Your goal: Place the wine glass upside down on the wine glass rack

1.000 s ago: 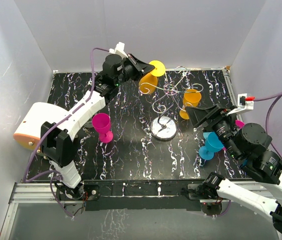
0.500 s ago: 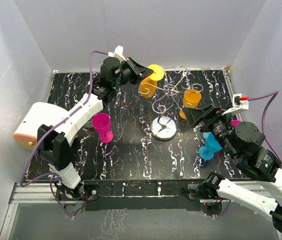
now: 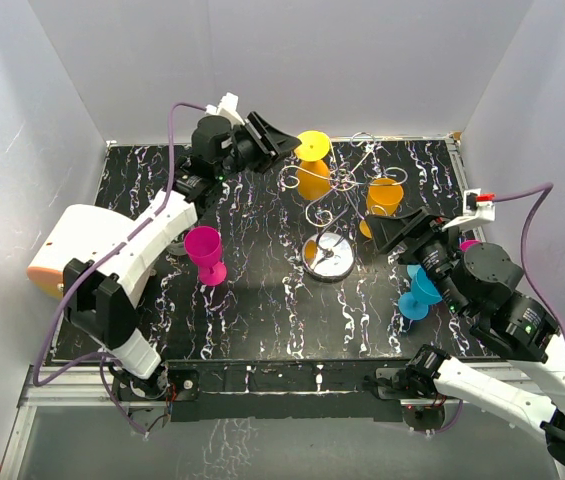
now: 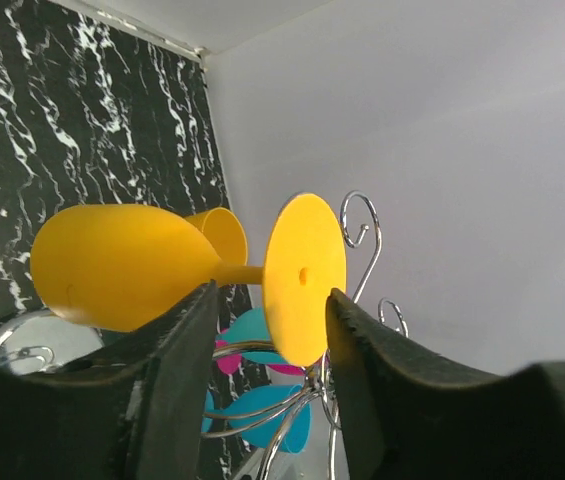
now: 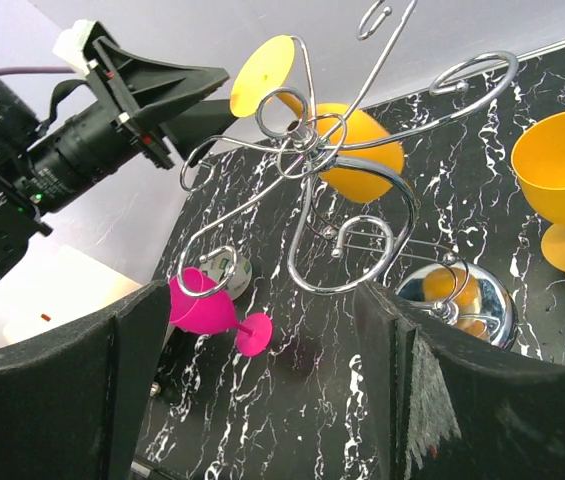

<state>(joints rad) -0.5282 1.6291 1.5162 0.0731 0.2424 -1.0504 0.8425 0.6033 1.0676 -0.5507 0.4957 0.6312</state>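
While your left gripper (image 3: 289, 140) sits part open just left of its foot, gripping nothing, yellow wine glass (image 3: 313, 180) hangs on wine glass rack (image 3: 328, 256), stem tilted, foot high-left, bowl low; right gripper (image 3: 392, 228) wide open, empty

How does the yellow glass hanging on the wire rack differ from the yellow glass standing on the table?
The hanging yellow glass is tilted in the wine glass rack's wire loops, foot above bowl; the standing yellow glass is upright, mouth up. The hanging yellow glass is off the table, by the left gripper; the standing yellow glass rests on it. Both are yellow goblets.
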